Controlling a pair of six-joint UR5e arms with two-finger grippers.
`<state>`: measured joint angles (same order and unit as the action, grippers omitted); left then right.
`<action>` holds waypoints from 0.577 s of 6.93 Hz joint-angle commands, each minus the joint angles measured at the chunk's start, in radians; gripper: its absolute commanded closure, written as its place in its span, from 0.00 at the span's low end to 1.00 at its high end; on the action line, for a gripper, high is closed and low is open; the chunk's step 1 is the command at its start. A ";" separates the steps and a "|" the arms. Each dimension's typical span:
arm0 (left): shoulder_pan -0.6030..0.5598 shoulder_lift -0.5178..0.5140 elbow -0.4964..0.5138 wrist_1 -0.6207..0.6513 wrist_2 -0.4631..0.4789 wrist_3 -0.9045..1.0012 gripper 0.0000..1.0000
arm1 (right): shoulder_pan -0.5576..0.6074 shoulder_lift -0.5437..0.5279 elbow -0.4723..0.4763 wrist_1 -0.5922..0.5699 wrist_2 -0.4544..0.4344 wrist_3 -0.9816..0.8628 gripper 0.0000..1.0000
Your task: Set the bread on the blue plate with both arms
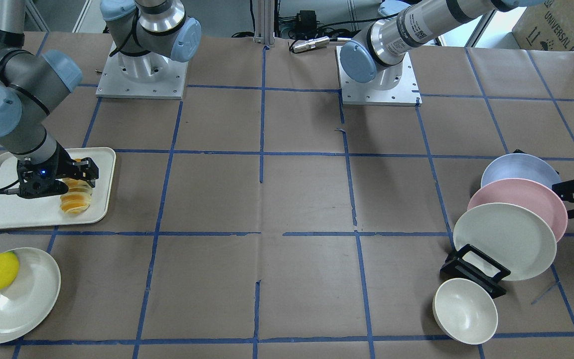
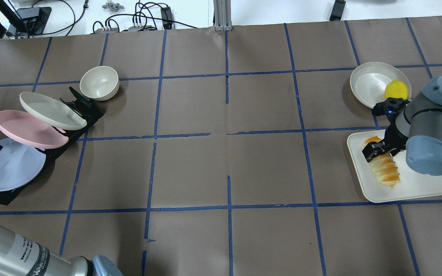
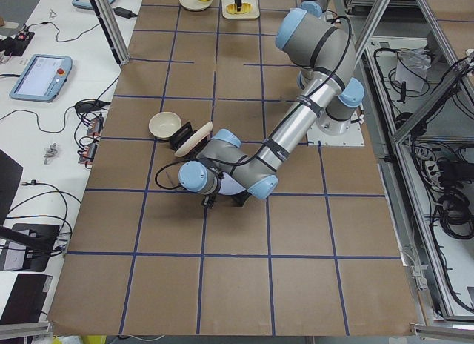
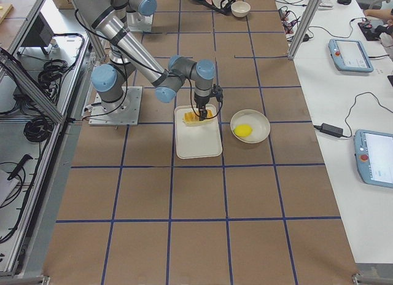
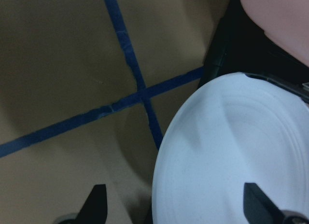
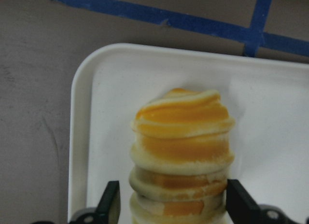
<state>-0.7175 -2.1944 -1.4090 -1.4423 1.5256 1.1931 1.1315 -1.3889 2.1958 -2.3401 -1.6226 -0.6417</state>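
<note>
Brown taped surface point(image 2: 228, 115); right claw point(image 6: 171, 207) wide astride bread point(image 6: 181, 137), left claw point(image 5: 176, 209) wide over blue plate point(image 5: 231, 151), rim cropped.

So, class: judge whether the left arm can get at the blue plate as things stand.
Probably yes: the open left end effector straddles the rim of the blue plate; nothing lies between.

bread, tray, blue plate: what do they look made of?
Bread: likely soft foam or rubber toy; too-even orange and cream ridges.
Tray: cream plastic probably; smooth, moulded rounded rim.
Blue plate: matte, no glare; plastic or ceramic, cannot tell.
</note>
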 commanded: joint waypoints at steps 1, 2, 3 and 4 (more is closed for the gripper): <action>0.000 -0.016 0.001 0.010 0.001 0.008 0.39 | -0.001 -0.002 0.004 -0.001 -0.008 -0.018 0.92; 0.001 -0.016 -0.001 0.010 0.001 0.008 0.69 | -0.001 -0.004 0.002 -0.001 -0.008 -0.018 0.93; 0.000 -0.010 0.001 0.010 0.001 0.008 0.81 | -0.002 -0.019 -0.016 0.008 -0.011 -0.019 0.92; -0.002 0.002 0.002 0.010 -0.001 0.008 0.87 | -0.001 -0.075 -0.063 0.086 -0.011 -0.012 0.92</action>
<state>-0.7179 -2.2033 -1.4082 -1.4329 1.5259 1.2009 1.1298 -1.4156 2.1751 -2.3168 -1.6325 -0.6586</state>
